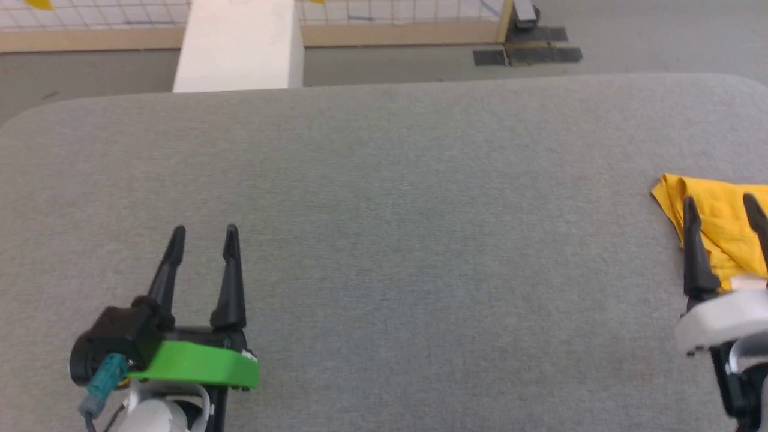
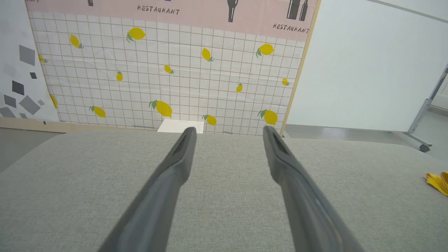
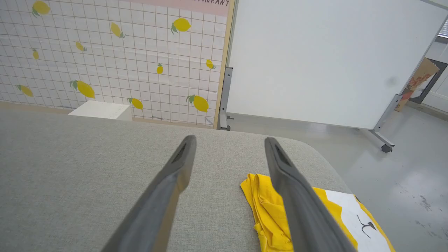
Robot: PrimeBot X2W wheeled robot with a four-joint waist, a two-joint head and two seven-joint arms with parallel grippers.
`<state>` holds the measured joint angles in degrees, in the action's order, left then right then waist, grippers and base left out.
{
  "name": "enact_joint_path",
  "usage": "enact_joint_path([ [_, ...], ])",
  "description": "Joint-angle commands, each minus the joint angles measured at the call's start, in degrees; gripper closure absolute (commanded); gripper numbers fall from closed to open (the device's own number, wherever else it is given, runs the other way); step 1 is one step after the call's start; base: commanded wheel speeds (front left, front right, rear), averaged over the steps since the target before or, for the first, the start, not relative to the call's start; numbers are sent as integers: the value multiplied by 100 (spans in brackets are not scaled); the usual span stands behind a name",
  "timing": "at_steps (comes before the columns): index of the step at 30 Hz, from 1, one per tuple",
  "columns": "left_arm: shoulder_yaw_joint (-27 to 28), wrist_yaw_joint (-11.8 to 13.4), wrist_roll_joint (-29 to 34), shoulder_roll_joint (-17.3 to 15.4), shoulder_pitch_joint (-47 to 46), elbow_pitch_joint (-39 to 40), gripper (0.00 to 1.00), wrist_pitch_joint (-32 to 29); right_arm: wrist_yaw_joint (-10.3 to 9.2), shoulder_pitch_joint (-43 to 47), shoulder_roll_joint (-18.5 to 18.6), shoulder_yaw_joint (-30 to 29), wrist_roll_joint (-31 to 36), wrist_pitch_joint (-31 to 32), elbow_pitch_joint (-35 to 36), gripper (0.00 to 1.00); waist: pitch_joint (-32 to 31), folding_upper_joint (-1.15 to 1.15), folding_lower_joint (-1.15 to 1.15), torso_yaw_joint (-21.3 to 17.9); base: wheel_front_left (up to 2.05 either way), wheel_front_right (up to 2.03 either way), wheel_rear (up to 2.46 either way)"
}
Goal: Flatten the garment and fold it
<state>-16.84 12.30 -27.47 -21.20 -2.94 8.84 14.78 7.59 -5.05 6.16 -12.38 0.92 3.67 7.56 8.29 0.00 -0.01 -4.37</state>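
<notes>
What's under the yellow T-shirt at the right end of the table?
The garment lies bunched on the grey fabric tabletop, near its right edge. Whatever lies beneath its folds is covered, and a finger of the right gripper hides part of it.

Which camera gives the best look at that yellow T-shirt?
The right wrist view: the yellow T-shirt lies crumpled, white patch and black mark visible. The head view catches a corner at its right edge; the left wrist view, a sliver.

The shirt (image 1: 720, 222) lies at the right edge of the table (image 1: 384, 210), with the right fingers (image 1: 696, 252) over it. The left fingers (image 1: 230, 282) are near left, well apart. A box (image 1: 240, 45) stands beyond the far edge.
</notes>
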Motion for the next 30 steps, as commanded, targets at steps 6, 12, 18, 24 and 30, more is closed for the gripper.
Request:
enact_joint_path([
  [6, 67, -241, 232, 298, 239, -279, 0, 21, -10, 517, -310, -207, 487, -553, 92, 0, -77, 0, 1, 304, 0, 0, 0],
  [12, 215, -508, 394, 623, 290, -519, 0, 21, -10, 708, -326, -182, 195, -794, -133, 0, -34, 0, 1, 353, 0, 0, 0],
  [18, 314, -626, 475, 765, 231, -590, 100, -8, 0, 736, -316, -146, 120, -771, -206, 100, -69, 0, 1, 355, 0, 0, 0],
  [24, 347, -642, 534, 793, 232, -600, 100, -48, 0, 730, -317, -108, 114, -760, -220, 100, -91, 0, 1, 358, 0, 0, 0],
  [30, 412, -670, 642, 843, 235, -614, 100, -117, -1, 719, -317, -43, 104, -741, -246, 100, -127, 0, 1, 362, 0, 0, 0],
])
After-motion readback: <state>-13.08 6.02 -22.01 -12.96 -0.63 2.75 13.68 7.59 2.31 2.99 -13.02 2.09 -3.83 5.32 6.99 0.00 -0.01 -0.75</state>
